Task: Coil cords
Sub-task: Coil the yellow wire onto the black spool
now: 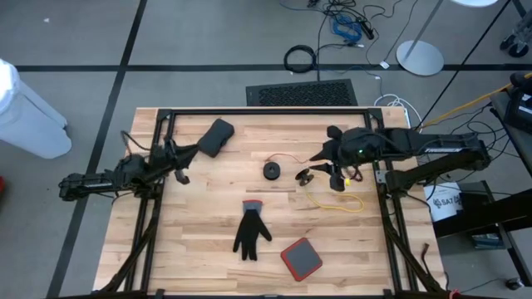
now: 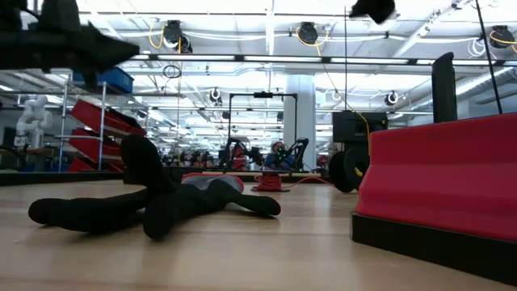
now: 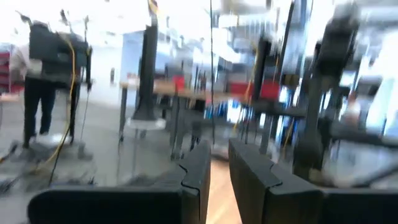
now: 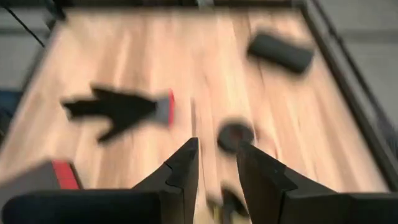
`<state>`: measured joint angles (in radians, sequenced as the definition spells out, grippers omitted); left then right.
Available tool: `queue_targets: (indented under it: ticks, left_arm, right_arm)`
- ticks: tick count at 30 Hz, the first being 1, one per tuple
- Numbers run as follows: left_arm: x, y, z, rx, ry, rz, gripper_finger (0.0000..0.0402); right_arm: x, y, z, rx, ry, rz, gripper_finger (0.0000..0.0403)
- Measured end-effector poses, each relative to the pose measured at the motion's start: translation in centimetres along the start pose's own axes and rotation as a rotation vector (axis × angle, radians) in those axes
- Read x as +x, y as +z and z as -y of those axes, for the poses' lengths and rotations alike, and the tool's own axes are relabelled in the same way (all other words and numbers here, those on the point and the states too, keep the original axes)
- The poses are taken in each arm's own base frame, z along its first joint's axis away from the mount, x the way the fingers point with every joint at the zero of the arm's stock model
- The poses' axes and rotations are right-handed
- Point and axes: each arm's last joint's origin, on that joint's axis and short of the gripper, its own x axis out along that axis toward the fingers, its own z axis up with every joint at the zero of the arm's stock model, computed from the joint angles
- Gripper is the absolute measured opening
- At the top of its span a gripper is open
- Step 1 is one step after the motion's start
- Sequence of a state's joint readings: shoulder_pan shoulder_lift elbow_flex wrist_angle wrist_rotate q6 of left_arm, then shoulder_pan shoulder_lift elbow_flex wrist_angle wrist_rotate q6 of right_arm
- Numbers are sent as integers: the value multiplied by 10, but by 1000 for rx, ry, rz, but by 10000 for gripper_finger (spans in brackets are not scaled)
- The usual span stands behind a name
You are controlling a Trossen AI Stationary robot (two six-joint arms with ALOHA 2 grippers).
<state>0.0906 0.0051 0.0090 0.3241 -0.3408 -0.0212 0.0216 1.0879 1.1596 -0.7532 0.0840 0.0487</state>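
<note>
**Cords loose by my right claw**

My right claw (image 4: 214, 163) hovers with a narrow gap, empty, near one puck (image 1: 272, 171). The yellow cord (image 1: 342, 202) loops beside it. A glove (image 1: 251, 230) and red pad (image 1: 301, 257) lie nearer the front. My left claw (image 3: 214, 171), likewise slightly parted, seems raised toward the room.
</note>
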Motion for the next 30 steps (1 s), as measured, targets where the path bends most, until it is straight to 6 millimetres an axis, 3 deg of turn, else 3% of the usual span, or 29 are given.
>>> queue_targets:
  ticks: [7,15,21,24,30]
  left_arm:
    - [-1,8,4,20,-151,77,63]
    - [-1,9,5,27,-159,91,63]
    - [3,1,8,50,-233,16,63]
    - [7,-6,6,63,-136,-50,63]
    - [13,-19,9,-16,-157,-174,63]
  right_arm:
    - [22,-27,0,44,-15,-119,95]
    - [63,-77,8,10,-151,-187,95]
    - [83,-113,19,-55,-185,-241,95]
    - [89,-122,26,-62,-205,-216,95]
    - [96,-123,33,-58,-177,-127,95]
